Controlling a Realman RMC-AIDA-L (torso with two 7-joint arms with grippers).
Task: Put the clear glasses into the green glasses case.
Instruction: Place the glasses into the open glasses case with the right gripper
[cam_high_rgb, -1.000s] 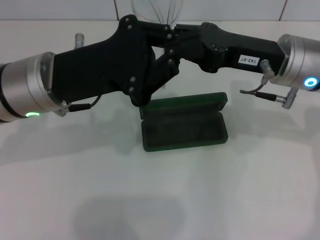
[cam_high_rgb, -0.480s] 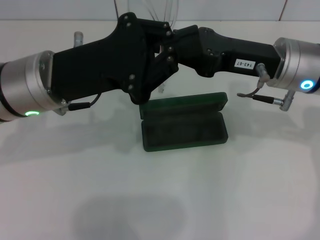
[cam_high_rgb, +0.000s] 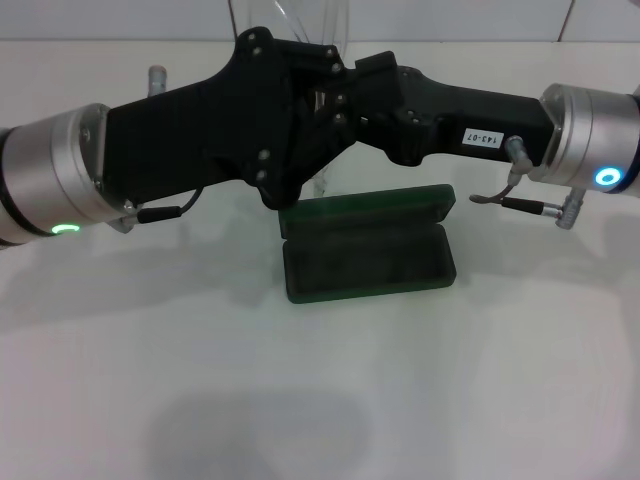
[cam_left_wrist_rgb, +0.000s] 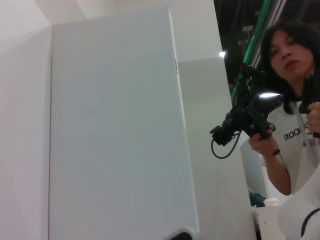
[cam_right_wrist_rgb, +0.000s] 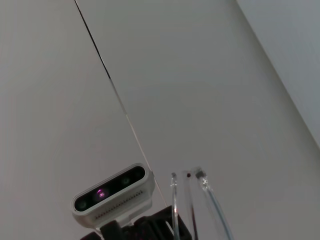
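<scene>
Both arms meet above the far half of the white table (cam_high_rgb: 320, 400), and you've got the clear glasses (cam_high_rgb: 325, 20) caught between them. The left gripper (cam_high_rgb: 318, 95) and the right gripper (cam_high_rgb: 345, 95) come together nose to nose — black housings overlapping, both nearly shut, though I cannot tell which of them truly has the frame. The glasses show above the two grippers, thin clear arms poking up toward the back wall, with another bit of clear plastic hanging just below the left gripper. In the right wrist view those arms (cam_right_wrist_rgb: 200, 200) rise past the left arm's wrist camera (cam_right_wrist_rgb: 112, 192), so the frame is definitely up in the air, not on the table.

The green glasses case (cam_high_rgb: 368, 247) lies open near the table's middle, lid laid back toward the far edge, dark lined tray bare and facing up, just below the grippers.

Watch yourself here — this looks like a handover or a fold, and both carry risk. If one gripper lets go before the other has a firm hold, the glasses drop and could miss the tray or bounce off the lid. Pull the arms apart while both are clamped and you could flex or snap that thin plastic. And those upright arms need folding, or they'll foul the case rim going in.
</scene>
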